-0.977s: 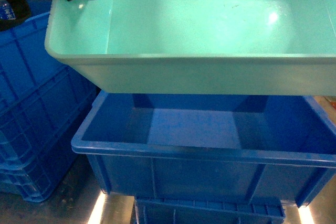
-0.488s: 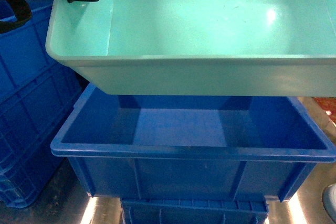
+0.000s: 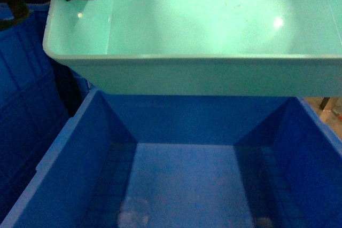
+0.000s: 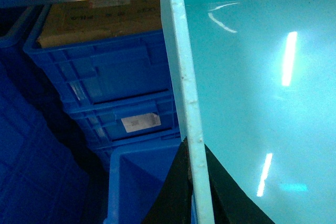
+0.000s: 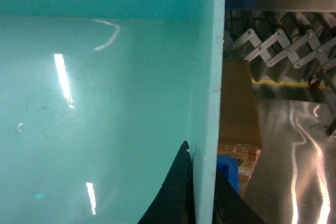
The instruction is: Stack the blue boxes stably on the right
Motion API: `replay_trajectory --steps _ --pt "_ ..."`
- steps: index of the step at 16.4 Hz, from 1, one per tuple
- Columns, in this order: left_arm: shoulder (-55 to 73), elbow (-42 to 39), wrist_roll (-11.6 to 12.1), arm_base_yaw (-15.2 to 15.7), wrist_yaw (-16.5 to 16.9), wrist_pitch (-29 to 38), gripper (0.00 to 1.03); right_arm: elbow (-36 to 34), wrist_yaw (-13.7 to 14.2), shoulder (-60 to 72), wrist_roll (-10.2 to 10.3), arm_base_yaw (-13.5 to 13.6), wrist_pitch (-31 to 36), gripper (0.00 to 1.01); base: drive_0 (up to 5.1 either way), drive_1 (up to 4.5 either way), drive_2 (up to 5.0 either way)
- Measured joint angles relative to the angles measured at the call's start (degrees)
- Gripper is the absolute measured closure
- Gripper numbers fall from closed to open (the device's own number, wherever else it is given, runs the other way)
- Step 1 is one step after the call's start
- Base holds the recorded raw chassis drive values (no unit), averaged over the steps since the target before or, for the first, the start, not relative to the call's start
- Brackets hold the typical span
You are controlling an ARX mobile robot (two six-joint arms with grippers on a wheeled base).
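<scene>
Both grippers carry the tub over the crate

Left gripper (image 4: 195, 182) and right gripper (image 5: 202, 192) clamp opposite rims of the smooth light-turquoise plastic tub (image 3: 214, 73), the deep dark-blue plastic crate (image 3: 176, 185) below them; lowering squarely looks next.

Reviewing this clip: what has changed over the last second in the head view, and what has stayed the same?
The dark-blue crate has swung from further ahead to directly beneath the camera: its front wall and the crate under it have left view, and only its interior shows. So the robot has closed in. The turquoise tub stays held above it, in the same place in the view, with the left gripper and right gripper clamped on its side rims.

Both grippers, left (image 4: 197, 192) and right (image 5: 202, 192), clamp jaws closed.
</scene>
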Motion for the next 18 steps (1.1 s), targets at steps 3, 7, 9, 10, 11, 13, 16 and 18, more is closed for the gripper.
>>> replay_trajectory --steps 3,7,9,10,11,13,16,18 --pt "0.0 -0.1 0.0 0.0 0.0 -0.1 1.01 0.0 0.0 0.1 0.0 0.0 -0.1 0.99 0.0 0.00 0.0" --pt "0.0 -0.1 0.0 0.0 0.0 0.2 1.01 0.0 0.0 0.1 0.0 0.0 0.1 0.99 0.0 0.00 0.0" --pt "0.0 -0.1 0.0 0.0 0.0 0.2 1.01 0.0 0.0 0.1 0.0 0.0 0.3 0.99 0.0 0.00 0.0" --pt "0.0 -0.1 0.0 0.0 0.0 0.1 1.01 0.0 0.0 0.1 0.0 0.0 0.2 0.99 0.0 0.00 0.0" --pt "0.0 -0.1 0.0 0.0 0.0 0.1 1.01 0.0 0.0 0.1 0.0 0.0 0.2 0.99 0.0 0.00 0.0" --pt "0.0 -0.1 0.0 0.0 0.0 0.1 1.01 0.0 0.0 0.1 0.0 0.0 0.1 0.99 0.0 0.00 0.0" --pt "0.0 -0.1 0.0 0.0 0.0 0.1 1.01 0.0 0.0 0.1 0.0 0.0 0.1 0.99 0.0 0.00 0.0" --pt "0.0 -0.1 0.0 0.0 0.0 0.2 1.01 0.0 0.0 0.1 0.0 0.0 0.1 0.99 0.0 0.00 0.0"
